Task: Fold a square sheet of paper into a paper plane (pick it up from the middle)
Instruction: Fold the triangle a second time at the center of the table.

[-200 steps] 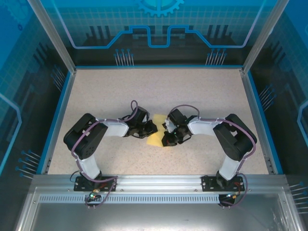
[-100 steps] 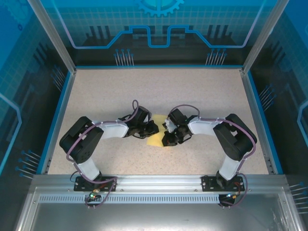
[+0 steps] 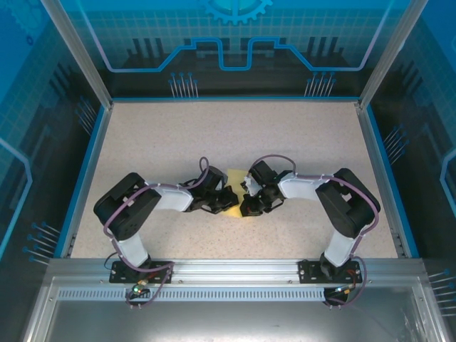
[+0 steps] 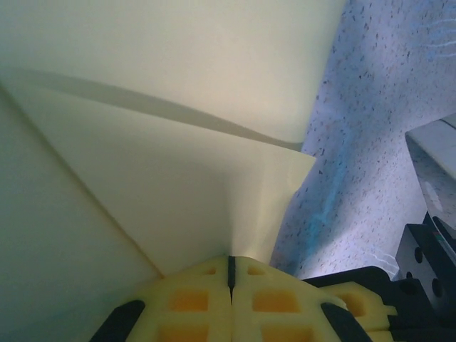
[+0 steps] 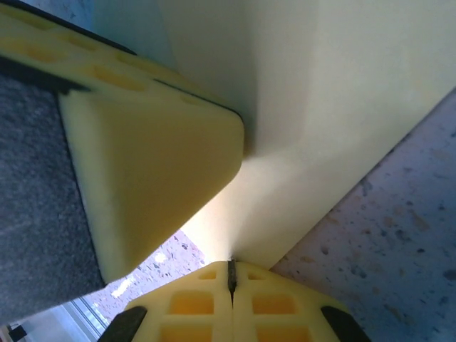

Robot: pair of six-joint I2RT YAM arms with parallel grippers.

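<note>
The square sheet of paper [image 3: 234,174] is pale yellow and lies partly folded at the table's middle, mostly hidden between both grippers. In the left wrist view the paper [image 4: 178,178] shows a raised flap with a crease running down into my left gripper [image 4: 230,262], whose jaws are shut on the paper's edge. In the right wrist view the paper [image 5: 320,107] narrows into my right gripper [image 5: 230,265], also shut on it. A foam finger of the left gripper [image 5: 149,171] presses close beside it. From above, the left gripper [image 3: 229,198] and right gripper [image 3: 246,201] nearly touch.
The speckled table [image 3: 214,128] is bounded by a blue rim [image 3: 89,164] and transparent walls. An aluminium rail [image 3: 228,271] carries both arm bases at the near edge. Part of the right arm's black and white housing [image 4: 427,249] sits close beside the paper.
The left arm has pushed its gripper to the right and slightly nearer, onto the paper, and its jaws have closed fully. The right arm has stayed still.
</note>
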